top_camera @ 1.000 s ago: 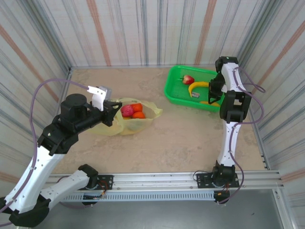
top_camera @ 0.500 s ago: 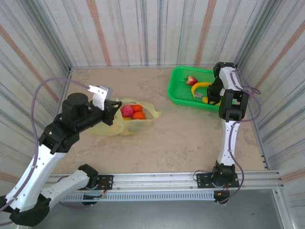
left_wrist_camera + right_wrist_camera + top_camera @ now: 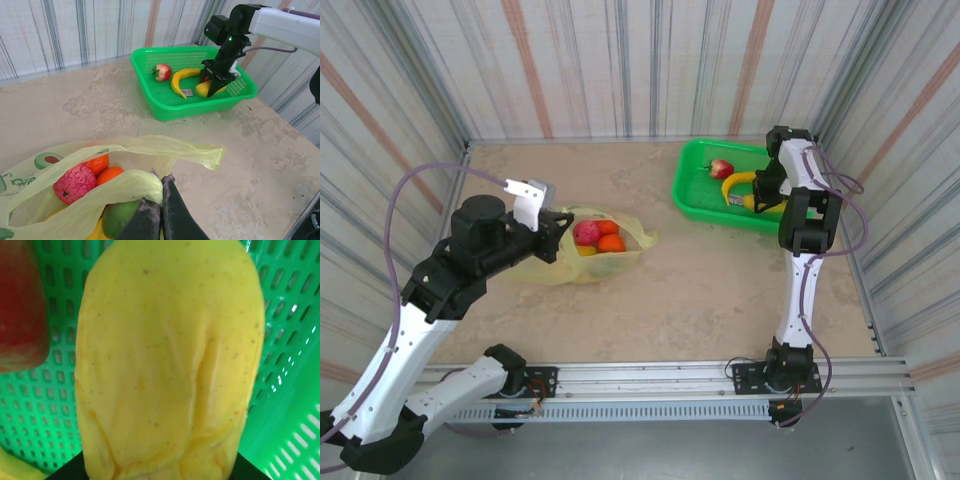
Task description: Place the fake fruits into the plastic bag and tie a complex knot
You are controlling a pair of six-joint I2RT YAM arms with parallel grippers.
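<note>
- Left wrist view: the plastic bag is held open on the bench, its rim pinched by the left claw; several fake fruits are already bagged.
- A banana, a red fruit and a yellow fruit are left in the green basket.
- The yellow fruit is straddled by the right claw; whether it is gripped cannot be told.
- No knot is tied yet.
</note>
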